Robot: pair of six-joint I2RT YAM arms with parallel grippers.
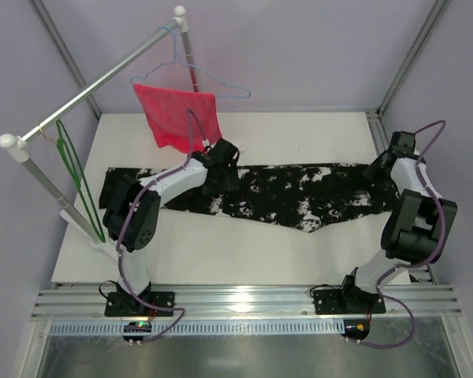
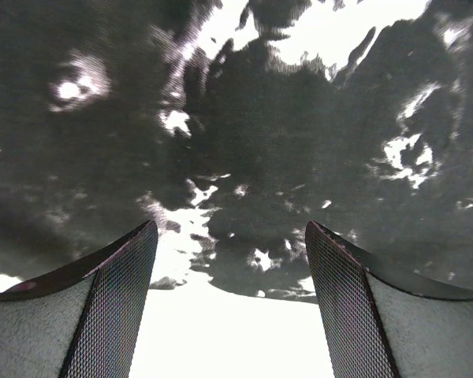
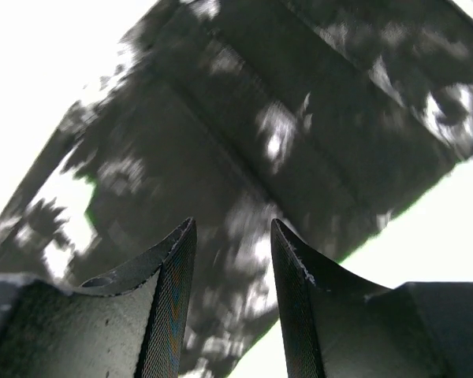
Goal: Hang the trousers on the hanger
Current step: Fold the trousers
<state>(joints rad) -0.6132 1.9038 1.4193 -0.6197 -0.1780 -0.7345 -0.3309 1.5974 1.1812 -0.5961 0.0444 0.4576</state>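
The black trousers (image 1: pixel 292 194) with white splotches lie flat across the white table, stretched left to right. The green hanger (image 1: pixel 72 169) hangs from the rail at the far left. My left gripper (image 1: pixel 221 167) is open over the trousers' left-middle part; in the left wrist view its fingers straddle the fabric's near edge (image 2: pixel 244 268) with nothing between them. My right gripper (image 1: pixel 381 168) is open over the trousers' right end; the right wrist view shows blurred fabric (image 3: pixel 260 157) below its jaws, nothing gripped.
A red mesh cloth (image 1: pixel 177 114) hangs on a pale blue wire hanger (image 1: pixel 209 79) from the metal rail (image 1: pixel 102 79) at the back left. The rail's leaning post (image 1: pixel 59 197) stands at the table's left edge. Frame posts rise at the back corners.
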